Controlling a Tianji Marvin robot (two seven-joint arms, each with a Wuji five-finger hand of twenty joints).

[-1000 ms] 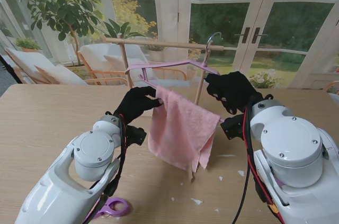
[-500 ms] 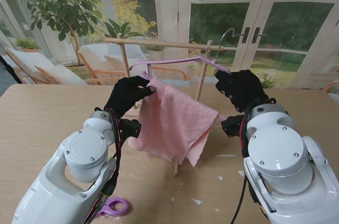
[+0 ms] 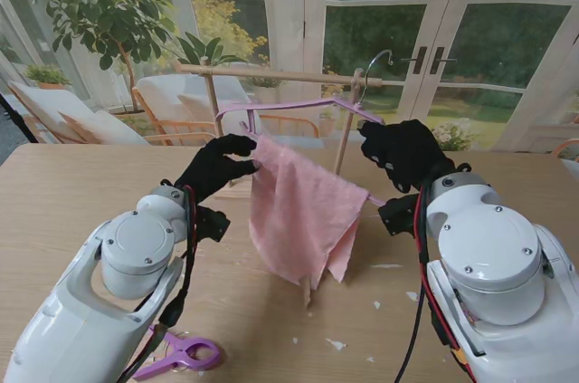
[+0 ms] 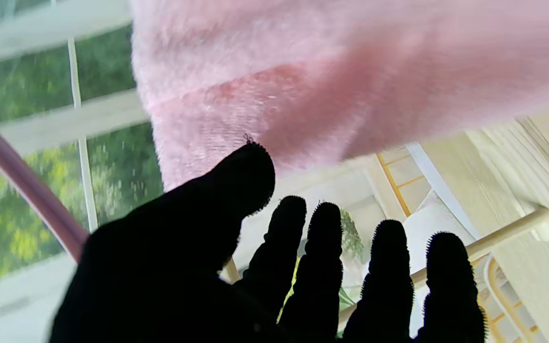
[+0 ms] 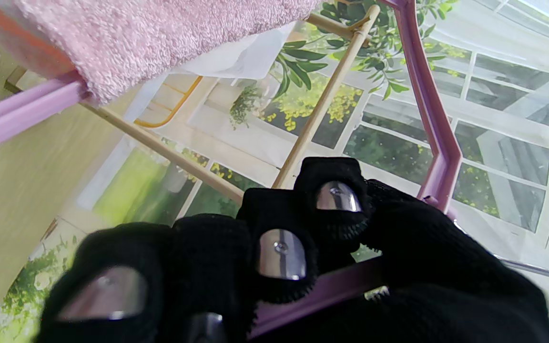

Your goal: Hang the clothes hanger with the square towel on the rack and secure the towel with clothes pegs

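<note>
Holding the purple hanger (image 3: 298,107) in the clenched right hand (image 3: 404,153) to bring its metal hook (image 3: 375,62) up at the wooden rack (image 3: 271,75), steadying the draped pink towel (image 3: 303,206) with the left hand (image 3: 217,166), seemingly spread open, fingertips (image 4: 250,171) beside the cloth.

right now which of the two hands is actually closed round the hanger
The right hand: its fingers wrap the purple hanger, while the left hand only touches the towel.
</note>
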